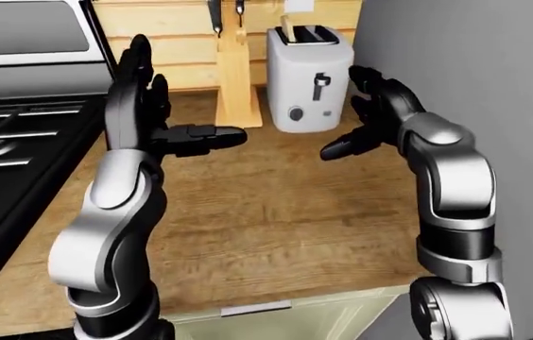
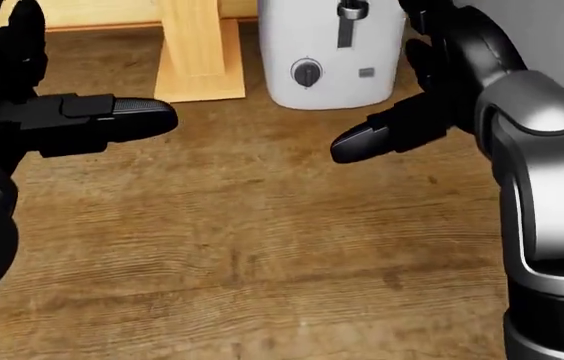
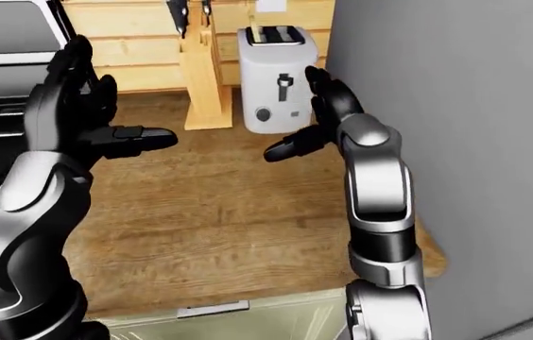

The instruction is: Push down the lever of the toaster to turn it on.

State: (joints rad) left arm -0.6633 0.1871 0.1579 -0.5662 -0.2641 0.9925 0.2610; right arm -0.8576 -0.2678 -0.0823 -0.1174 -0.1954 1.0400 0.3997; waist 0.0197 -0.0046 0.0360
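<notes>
A white toaster (image 1: 308, 78) stood at the top of the left-eye view on the wooden counter (image 1: 248, 227), against the light wood wall panelling, with a wooden knife block (image 1: 236, 85) just to its left and a grey wall to its right. Its dark lever (image 1: 319, 83) sat high in its slot, above a round knob (image 2: 306, 73). The right hand (image 1: 370, 117) hovered just right of the toaster with fingers spread wide, thumb pointing left, holding nothing. The left hand (image 1: 158, 113) was raised left of the knife block, also wide open and empty. A black stove (image 1: 6, 149) lay at the left edge.
</notes>
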